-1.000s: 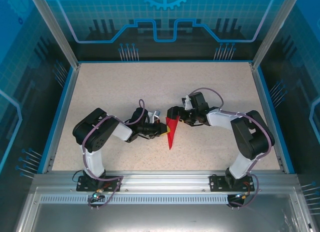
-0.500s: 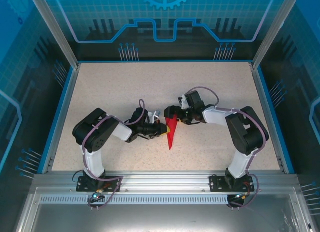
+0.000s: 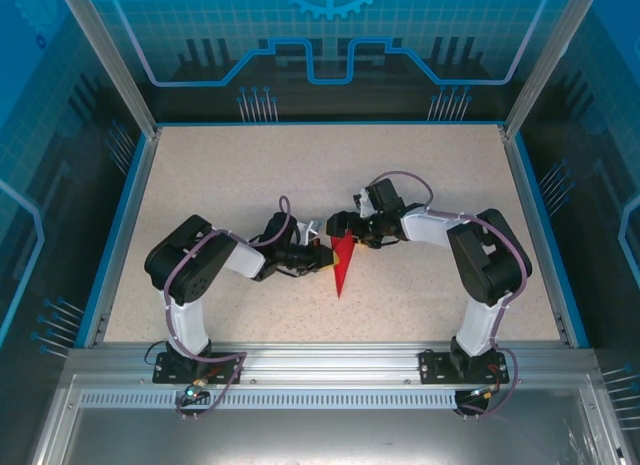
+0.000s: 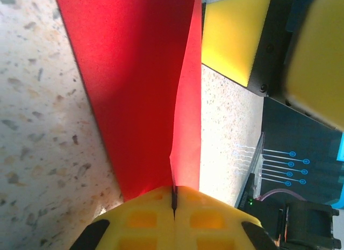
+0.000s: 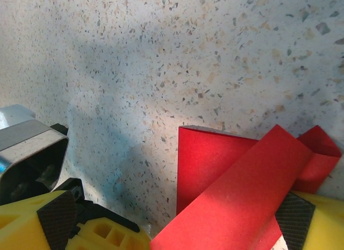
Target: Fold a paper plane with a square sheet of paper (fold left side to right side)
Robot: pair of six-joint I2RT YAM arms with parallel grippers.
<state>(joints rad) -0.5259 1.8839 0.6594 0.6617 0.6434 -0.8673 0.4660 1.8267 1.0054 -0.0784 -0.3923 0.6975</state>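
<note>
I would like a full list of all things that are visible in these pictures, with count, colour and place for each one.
paper plane: one, red, middle of the table, tip toward the arm bases.
table: one, speckled beige with a blue rim, inside the enclosure.
frame posts: two, silver, at the far corners.
back panel: one, blue with printed lines, behind the table.
left arm: one, black and white, near left.
right arm: one, black and white, near right.
left end effector: one, yellow pads, shut on the paper plane's edge.
right end effector: one, yellow pads, open at the plane's wide end.
</note>
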